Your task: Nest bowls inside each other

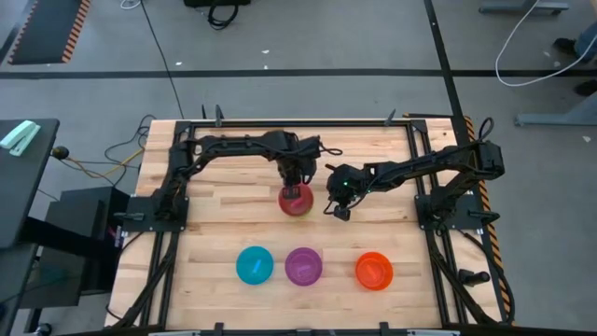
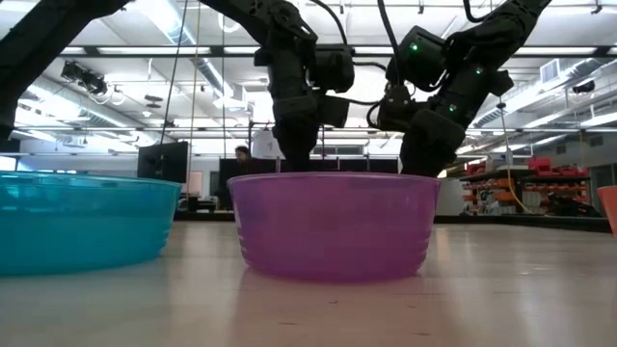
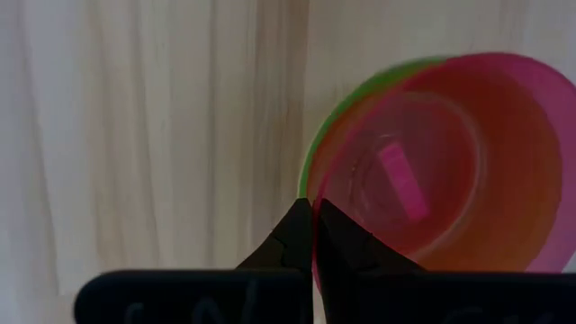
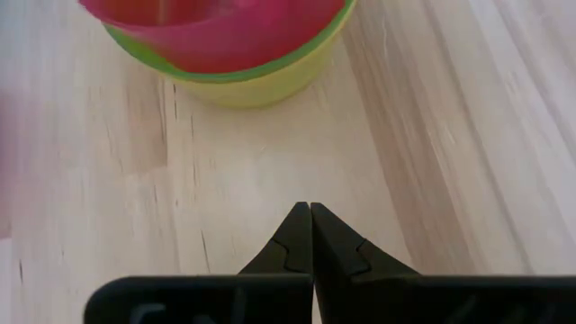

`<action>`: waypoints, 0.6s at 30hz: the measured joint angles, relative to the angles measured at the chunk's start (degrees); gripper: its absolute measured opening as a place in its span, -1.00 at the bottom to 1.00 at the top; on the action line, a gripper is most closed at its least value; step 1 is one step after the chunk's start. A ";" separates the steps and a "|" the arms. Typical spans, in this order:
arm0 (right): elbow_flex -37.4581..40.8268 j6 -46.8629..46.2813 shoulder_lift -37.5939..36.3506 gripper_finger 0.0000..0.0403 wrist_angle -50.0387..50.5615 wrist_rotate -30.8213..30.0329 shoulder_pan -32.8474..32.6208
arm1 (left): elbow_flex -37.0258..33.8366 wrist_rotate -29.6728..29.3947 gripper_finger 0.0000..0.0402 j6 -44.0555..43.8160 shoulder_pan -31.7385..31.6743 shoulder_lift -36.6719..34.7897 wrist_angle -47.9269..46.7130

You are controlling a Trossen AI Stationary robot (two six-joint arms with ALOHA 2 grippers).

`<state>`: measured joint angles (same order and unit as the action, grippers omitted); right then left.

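A pink bowl (image 3: pixel 432 162) sits tilted inside a green bowl (image 4: pixel 301 56), which is nested in a yellow bowl (image 4: pixel 256 88) at mid-table (image 1: pixel 296 202). My left gripper (image 3: pixel 313 216) stands over this stack (image 1: pixel 296 187), shut on the pink bowl. My right gripper (image 4: pixel 310 216) is shut and hovers just right of the stack (image 1: pixel 338 211), touching nothing. The blue bowl (image 1: pixel 254 265), purple bowl (image 1: pixel 303 266) and orange bowl (image 1: pixel 373 271) stand upright in a row near the table's near edge. My left gripper pinches the pink bowl's rim (image 3: pixel 315 256), with one finger inside the bowl and one outside. It comes from above, pointing down. The pink bowl sits tilted within the green and yellow bowls, its rim raised on one side (image 4: pixel 117 22).
In the low view the purple bowl (image 2: pixel 333 226) hides the stack and both fingertips; the blue bowl (image 2: pixel 77 226) is at its left and the orange bowl's edge (image 2: pixel 610 207) at the far right. Bare wood (image 1: pixel 224 210) lies left of the stack.
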<state>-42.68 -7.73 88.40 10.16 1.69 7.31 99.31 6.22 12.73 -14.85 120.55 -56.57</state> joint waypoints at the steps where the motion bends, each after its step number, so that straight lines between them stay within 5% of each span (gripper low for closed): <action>1: 0.00 0.00 0.00 -1.00 0.03 -0.01 0.00 | -0.02 0.04 -0.96 0.04 0.00 0.10 -0.13; 18: 0.00 0.44 0.02 -1.00 0.30 0.00 0.00 | 0.00 2.36 -0.96 -0.33 0.04 0.63 -2.84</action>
<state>-42.68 -7.29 88.42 10.46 1.69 7.31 99.31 8.58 12.40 -14.81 121.19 -59.41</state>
